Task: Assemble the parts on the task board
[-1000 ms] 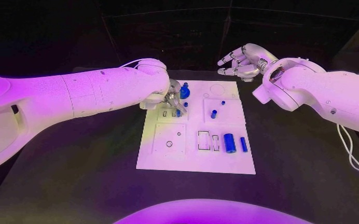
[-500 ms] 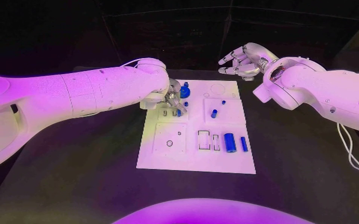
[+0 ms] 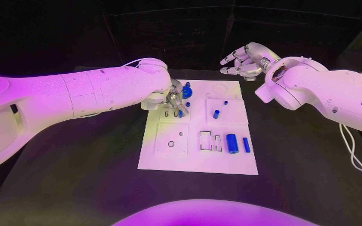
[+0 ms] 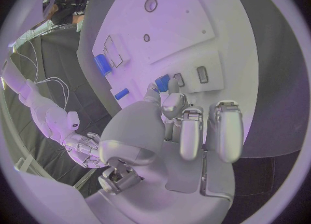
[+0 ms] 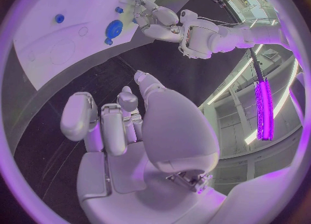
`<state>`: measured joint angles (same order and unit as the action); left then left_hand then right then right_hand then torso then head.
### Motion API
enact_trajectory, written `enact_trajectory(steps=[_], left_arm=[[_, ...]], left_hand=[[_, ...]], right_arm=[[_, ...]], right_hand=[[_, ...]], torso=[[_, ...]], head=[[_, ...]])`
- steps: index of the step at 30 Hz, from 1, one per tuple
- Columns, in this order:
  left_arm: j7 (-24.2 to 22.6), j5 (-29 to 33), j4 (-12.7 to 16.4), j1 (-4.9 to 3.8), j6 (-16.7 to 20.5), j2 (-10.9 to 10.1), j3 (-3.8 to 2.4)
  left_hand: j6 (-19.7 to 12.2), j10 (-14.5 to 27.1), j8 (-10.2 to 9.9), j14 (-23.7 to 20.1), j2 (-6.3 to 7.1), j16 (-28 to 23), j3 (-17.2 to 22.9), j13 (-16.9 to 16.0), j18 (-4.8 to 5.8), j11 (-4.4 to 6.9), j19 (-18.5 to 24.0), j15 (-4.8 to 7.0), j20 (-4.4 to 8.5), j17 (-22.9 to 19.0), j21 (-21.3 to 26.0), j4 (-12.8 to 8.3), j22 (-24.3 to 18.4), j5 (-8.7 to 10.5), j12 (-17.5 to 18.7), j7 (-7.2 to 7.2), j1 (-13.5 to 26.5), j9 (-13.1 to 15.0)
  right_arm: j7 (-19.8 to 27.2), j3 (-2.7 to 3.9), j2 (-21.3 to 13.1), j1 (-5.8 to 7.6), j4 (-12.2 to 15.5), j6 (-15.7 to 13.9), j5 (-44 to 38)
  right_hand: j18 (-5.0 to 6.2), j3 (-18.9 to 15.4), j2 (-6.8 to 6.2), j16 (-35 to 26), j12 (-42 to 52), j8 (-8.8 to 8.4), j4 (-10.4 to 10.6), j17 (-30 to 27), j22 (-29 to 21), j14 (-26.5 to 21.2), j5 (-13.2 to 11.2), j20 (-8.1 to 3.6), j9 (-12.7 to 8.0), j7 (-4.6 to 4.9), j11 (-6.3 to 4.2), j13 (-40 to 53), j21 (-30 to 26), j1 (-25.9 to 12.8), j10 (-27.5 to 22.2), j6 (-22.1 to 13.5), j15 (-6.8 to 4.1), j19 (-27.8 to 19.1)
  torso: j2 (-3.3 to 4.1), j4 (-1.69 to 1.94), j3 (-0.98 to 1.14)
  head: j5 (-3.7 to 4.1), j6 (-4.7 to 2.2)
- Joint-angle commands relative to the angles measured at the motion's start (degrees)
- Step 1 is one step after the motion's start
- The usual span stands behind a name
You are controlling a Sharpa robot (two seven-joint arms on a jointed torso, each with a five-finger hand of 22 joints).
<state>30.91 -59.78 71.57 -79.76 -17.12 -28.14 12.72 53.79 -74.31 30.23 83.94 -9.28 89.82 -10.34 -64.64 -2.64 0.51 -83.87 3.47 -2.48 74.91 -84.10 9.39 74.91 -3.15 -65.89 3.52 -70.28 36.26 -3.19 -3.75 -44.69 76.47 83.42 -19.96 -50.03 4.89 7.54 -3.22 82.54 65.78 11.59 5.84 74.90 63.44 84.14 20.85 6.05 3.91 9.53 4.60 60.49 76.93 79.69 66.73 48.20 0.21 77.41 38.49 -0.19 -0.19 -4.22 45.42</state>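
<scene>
The white task board (image 3: pixel 198 155) lies in the middle of the table. My left hand (image 3: pixel 175 100) reaches down over its far left corner and pinches a small blue part (image 3: pixel 180 113) between thumb and a finger, beside two small slots (image 4: pixel 202 73); the left wrist view shows the same part (image 4: pixel 162 83) at the fingertips. A blue gear (image 3: pixel 186 92) stands just beyond that hand. Small blue pegs (image 3: pixel 216 114) stand near the board's middle, and two blue cylinders (image 3: pixel 232 144) lie at its right. My right hand (image 3: pixel 245 61) hovers beyond the far edge, fingers apart, holding nothing.
Black table (image 3: pixel 83 173) surrounds the board on all sides. Rectangular recesses (image 3: pixel 205 141) lie left of the cylinders. The right wrist view shows the board's far end (image 5: pixel 45 53), the gear (image 5: pixel 114 28) and my left hand (image 5: pixel 155 15).
My right hand has stayed in place beyond the board. The left hand stays in place over the slots with the small blue part.
</scene>
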Motion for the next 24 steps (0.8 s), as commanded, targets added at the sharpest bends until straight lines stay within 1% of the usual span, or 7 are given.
enact_trajectory(steps=[1,7,11,15,19,23,24], left_arm=[[0.02,0.57,0.20,-0.03,0.65,-0.13,-0.02],[-0.15,1.70,0.66,0.03,1.25,-0.56,-0.02],[-0.28,2.26,1.20,0.05,1.93,-1.02,-0.03],[-0.39,2.48,1.98,0.06,2.68,-1.70,-0.03],[-0.45,2.57,2.94,0.06,4.03,-2.62,-0.04],[-0.35,3.08,4.27,0.06,6.73,-4.10,-0.05],[-0.31,3.20,4.52,0.06,7.29,-4.38,-0.05]], left_hand=[[-0.63,0.50,-0.06,6.06,-0.74,0.18,1.63,0.18,0.37,0.22,-1.74,0.63,0.24,15.09,0.32,-2.02,4.48,0.22,0.55,-0.28,-2.50,0.17],[-1.29,0.85,-0.88,6.06,-2.10,0.18,6.06,0.53,0.32,0.64,-1.66,1.02,0.62,15.09,0.49,-6.40,4.32,0.19,1.23,-0.68,-7.43,0.22],[-1.75,1.05,-1.67,6.06,-2.66,0.18,10.25,0.91,0.29,0.50,-1.59,1.02,0.76,15.09,0.64,-9.21,4.20,0.13,1.92,-0.41,-9.08,0.21],[-1.79,1.03,-2.03,6.06,-2.00,0.18,14.24,1.22,0.29,0.35,-1.57,0.79,0.54,15.09,0.73,-10.99,4.19,0.25,2.39,-0.24,-7.73,0.53],[-1.76,1.00,-2.07,6.06,-1.79,0.18,15.69,1.30,0.27,0.37,-1.55,0.71,0.51,15.09,0.78,-11.47,4.15,0.24,2.50,-0.19,-7.03,0.69],[-1.67,0.76,-2.07,6.06,-0.66,0.18,20.03,1.26,0.27,0.26,-1.57,0.71,0.40,15.09,0.85,-12.71,4.20,0.27,2.51,-0.18,-4.44,1.29],[-1.67,0.58,-1.98,6.06,0.13,0.18,22.99,1.17,0.25,0.30,-1.56,0.68,0.39,15.09,0.94,-13.45,4.15,0.47,2.42,-0.08,-2.56,1.77]], right_arm=[[0.20,0.03,0.15,0.12,-0.06,0.41,-0.15],[0.25,0.03,0.28,0.11,-0.26,0.49,-0.13],[0.29,0.03,0.39,0.11,-0.41,0.57,-0.10],[0.29,0.03,0.44,0.10,-0.52,0.62,-0.09],[0.29,0.03,0.43,0.10,-0.63,0.65,-0.08],[0.22,0.03,0.37,0.10,-0.70,0.73,-0.08],[0.20,0.03,0.34,0.10,-0.70,0.75,-0.08]], right_hand=[[0.32,0.08,0.04,-0.36,0.04,0.23,0.15,1.50,-0.05,2.68,0.36,-0.08,-0.06,0.21,-0.04,-0.01,-0.28,0.06,0.15,0.25,-0.25,-0.16],[0.32,0.08,0.04,-0.36,0.04,0.23,0.15,1.50,-0.05,2.68,0.36,-0.08,-0.06,0.21,-0.04,-0.01,-0.28,0.06,0.15,0.25,-0.25,-0.16],[0.32,0.08,0.04,-0.36,0.04,0.23,0.15,1.50,-0.05,2.68,0.36,-0.08,-0.06,0.21,-0.04,-0.01,-0.28,0.06,0.15,0.25,-0.25,-0.16],[0.32,0.07,0.06,-0.37,0.13,0.24,0.26,1.50,-0.10,2.68,0.41,-0.07,-0.06,0.21,-0.04,0.06,-0.32,-0.05,0.22,0.25,-0.24,-0.17],[0.32,0.07,0.06,-0.37,0.13,0.24,0.26,1.50,-0.10,2.68,0.41,-0.07,-0.06,0.21,-0.04,0.06,-0.32,-0.05,0.22,0.25,-0.24,-0.17],[0.32,0.07,0.06,-0.37,0.13,0.24,0.26,1.50,-0.10,2.68,0.41,-0.07,-0.06,0.21,-0.04,0.06,-0.32,-0.05,0.22,0.25,-0.24,-0.17],[0.33,0.07,0.07,-0.40,0.09,0.25,0.28,1.47,-0.14,2.67,0.42,-0.07,-0.06,0.21,-0.04,0.00,-0.35,-0.08,0.18,0.24,-0.24,-0.19]], torso=[[-0.01,0.00,0.01],[0.00,0.00,-0.03],[-0.03,0.01,0.01],[0.01,0.09,0.02],[-0.02,0.05,-0.02],[-0.03,0.05,0.03],[-0.02,0.05,0.06]], head=[[-0.01,-0.02],[-0.04,-0.01],[-0.08,0.09],[-0.10,0.11],[-0.21,0.12],[-0.57,0.16],[-0.83,0.16]])
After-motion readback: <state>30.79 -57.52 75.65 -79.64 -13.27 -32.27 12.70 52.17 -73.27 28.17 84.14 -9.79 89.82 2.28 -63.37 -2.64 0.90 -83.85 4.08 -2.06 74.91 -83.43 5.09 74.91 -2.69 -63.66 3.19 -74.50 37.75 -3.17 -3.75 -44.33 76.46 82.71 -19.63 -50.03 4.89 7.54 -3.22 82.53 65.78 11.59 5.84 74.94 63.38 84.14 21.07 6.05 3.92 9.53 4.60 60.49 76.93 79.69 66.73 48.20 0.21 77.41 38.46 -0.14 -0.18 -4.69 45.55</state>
